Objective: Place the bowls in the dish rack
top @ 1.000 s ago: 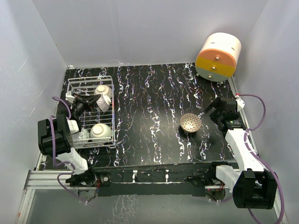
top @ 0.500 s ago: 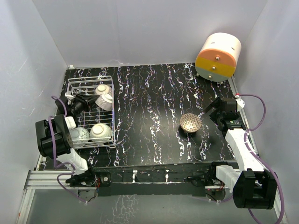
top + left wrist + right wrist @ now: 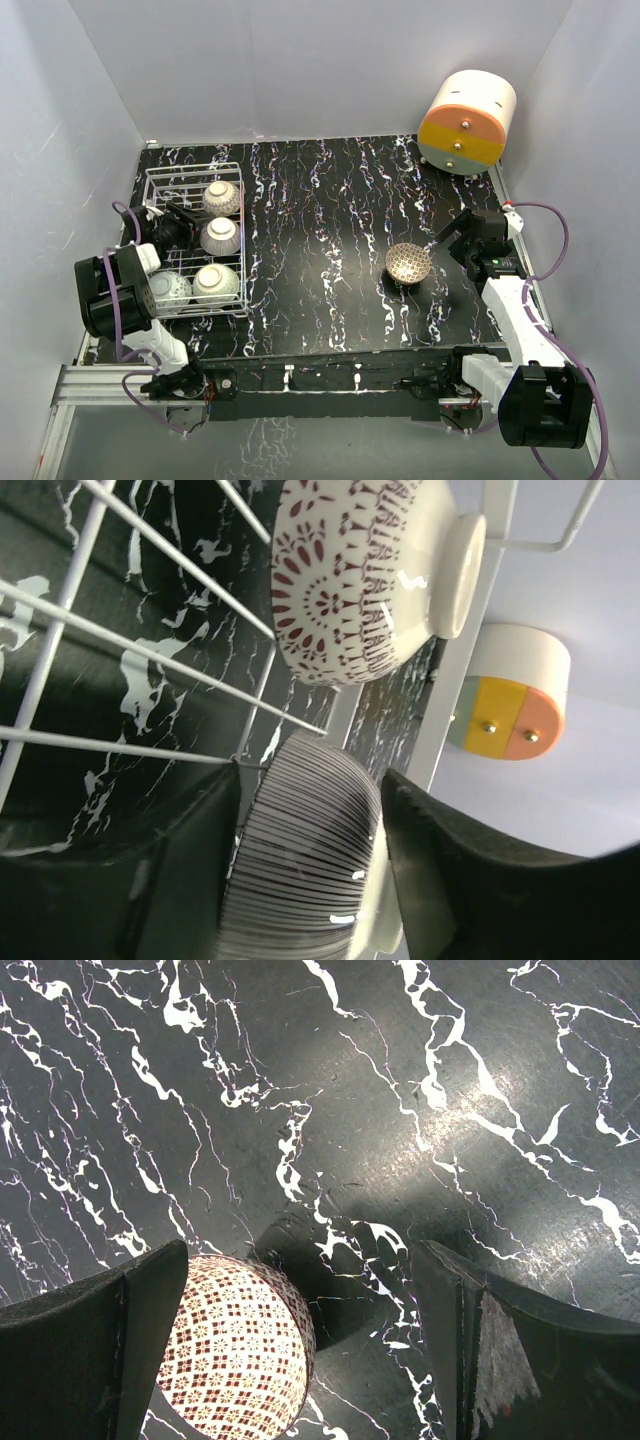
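Note:
The white wire dish rack (image 3: 160, 180) stands at the table's left and holds several bowls. A striped bowl (image 3: 220, 236) rests on its side in the middle, behind it one with a dark-red pattern (image 3: 222, 197), and two sit at the front (image 3: 215, 283). My left gripper (image 3: 197, 233) reaches in from the left and is open. Its fingers flank the striped bowl (image 3: 300, 850) with gaps, below the red-patterned bowl (image 3: 370, 580). A lattice-patterned bowl (image 3: 408, 263) stands on the table. My right gripper (image 3: 452, 242) is open just right of it, the bowl (image 3: 235, 1350) beside its left finger (image 3: 120, 1340).
A large cream, orange and yellow cylinder (image 3: 466, 122) stands at the back right corner, also seen in the left wrist view (image 3: 515, 695). White walls close the table on three sides. Black marbled tabletop (image 3: 320, 220) lies between rack and lattice bowl.
My left gripper has opened and let go of the striped bowl, which now rests in the rack. The gripper has drawn back a little leftward. The right arm has not moved.

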You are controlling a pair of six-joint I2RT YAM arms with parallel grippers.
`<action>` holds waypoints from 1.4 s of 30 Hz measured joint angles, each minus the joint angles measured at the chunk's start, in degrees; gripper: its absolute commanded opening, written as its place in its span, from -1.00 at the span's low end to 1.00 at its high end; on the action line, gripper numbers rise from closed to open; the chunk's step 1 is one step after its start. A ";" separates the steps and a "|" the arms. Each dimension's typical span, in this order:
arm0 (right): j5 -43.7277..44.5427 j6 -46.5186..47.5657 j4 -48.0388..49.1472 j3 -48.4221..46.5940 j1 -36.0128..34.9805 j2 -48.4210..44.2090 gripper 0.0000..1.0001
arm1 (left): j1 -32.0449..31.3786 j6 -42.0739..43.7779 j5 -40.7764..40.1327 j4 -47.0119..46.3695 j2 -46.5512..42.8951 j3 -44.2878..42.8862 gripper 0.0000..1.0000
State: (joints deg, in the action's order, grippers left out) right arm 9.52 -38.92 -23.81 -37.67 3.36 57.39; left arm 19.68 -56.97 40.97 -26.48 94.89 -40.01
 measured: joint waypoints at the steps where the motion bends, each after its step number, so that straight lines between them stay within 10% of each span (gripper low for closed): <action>1: -0.02 0.00 0.02 0.00 0.00 0.00 0.96 | -0.02 0.96 -0.39 1.79 -0.11 -0.59 0.24; 31: -1.62 0.79 0.09 0.07 0.00 0.26 0.97 | -1.49 24.35 -21.86 40.79 -12.13 -24.65 0.94; 42: -2.89 1.55 0.35 -2.03 0.00 2.36 0.97 | -35.19 36.96 -33.38 43.30 -13.94 -32.87 0.94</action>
State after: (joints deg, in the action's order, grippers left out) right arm 6.63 -37.36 -23.46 -39.70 3.36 59.75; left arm -15.51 -20.01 7.60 16.82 80.95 -72.88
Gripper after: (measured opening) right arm 0.983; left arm 0.970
